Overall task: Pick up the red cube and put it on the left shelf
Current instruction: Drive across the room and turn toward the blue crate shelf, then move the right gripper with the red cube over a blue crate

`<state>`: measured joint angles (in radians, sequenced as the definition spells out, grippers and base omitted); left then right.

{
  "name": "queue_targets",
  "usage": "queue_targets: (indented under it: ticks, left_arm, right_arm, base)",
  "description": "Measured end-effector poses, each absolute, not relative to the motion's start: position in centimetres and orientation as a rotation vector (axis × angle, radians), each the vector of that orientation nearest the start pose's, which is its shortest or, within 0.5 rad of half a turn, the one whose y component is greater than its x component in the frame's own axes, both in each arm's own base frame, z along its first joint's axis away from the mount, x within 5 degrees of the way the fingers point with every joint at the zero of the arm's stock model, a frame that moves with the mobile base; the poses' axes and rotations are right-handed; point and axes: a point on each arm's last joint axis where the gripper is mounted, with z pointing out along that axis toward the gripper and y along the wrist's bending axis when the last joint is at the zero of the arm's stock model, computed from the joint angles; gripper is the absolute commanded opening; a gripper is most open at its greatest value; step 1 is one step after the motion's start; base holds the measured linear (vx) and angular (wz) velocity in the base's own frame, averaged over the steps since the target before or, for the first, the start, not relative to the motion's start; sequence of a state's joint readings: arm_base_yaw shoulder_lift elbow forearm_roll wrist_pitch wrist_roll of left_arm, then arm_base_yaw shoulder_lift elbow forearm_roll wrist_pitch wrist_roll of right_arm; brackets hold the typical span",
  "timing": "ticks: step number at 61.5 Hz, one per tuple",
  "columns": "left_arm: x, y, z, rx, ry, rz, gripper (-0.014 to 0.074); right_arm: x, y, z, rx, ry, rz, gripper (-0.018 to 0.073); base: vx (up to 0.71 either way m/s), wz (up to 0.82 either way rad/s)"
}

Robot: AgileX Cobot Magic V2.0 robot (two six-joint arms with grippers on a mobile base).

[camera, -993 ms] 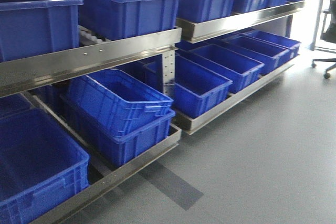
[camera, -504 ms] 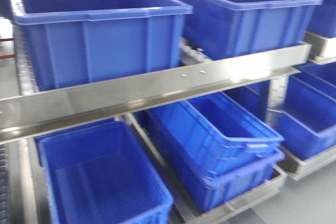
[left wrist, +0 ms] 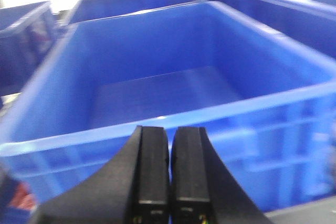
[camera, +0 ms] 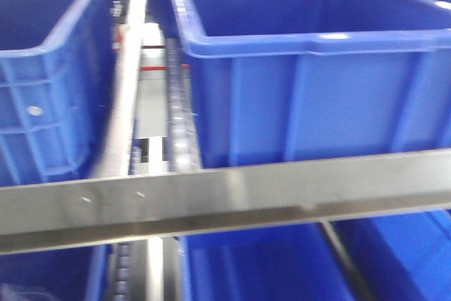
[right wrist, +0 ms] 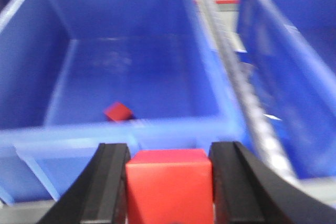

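Right hand (right wrist: pixel 169 167) clamped on red plastic cube (right wrist: pixel 169 188), just near of open blue plastic bin (right wrist: pixel 31 66); small red cube (right wrist: pixel 118 112) on bin floor. Left hand (left wrist: pixel 169 174) fingers pressed together. Steel shelf surface (camera: pixel 225 199) carries blue bins (camera: pixel 317 96), grey roller track (camera: pixel 180 103) between.

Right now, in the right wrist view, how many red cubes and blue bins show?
Red cubes: 2 (held red cube in the right gripper, loose red cube in the near bin)
Blue bins: 2 (near bin, neighbouring bin to its right)
Total: 4
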<state>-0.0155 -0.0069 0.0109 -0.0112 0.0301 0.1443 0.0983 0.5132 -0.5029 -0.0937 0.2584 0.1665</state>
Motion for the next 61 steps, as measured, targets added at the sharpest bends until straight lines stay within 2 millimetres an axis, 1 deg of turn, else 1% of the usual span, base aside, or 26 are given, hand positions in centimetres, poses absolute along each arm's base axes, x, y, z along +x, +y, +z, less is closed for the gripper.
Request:
queue_targets:
  ticks: [6, 22, 51, 61]
  left_arm:
    - [5.63, -0.09, 20.72, 0.113, 1.514, 0.094, 0.0106]
    - [5.63, -0.09, 20.72, 0.113, 1.514, 0.094, 0.0106]
    - [5.63, -0.09, 20.72, 0.113, 1.514, 0.094, 0.0106]
    - [5.63, -0.09, 20.72, 0.113, 1.514, 0.094, 0.0106]
  right_arm:
    - [11.04, 0.87, 32.01, -0.002, 1.752, 0.106, 0.0059]
    - [11.04, 0.87, 32.01, -0.002, 1.752, 0.106, 0.0059]
    - [11.04, 0.87, 32.01, -0.002, 1.752, 0.106, 0.0059]
    - [11.04, 0.87, 32.01, -0.002, 1.752, 0.106, 0.0059]
  base:
    - [0.16, 0.47]
    - [0.12, 0.22]
    - [0.04, 0.12]
    - [0.01, -0.07]
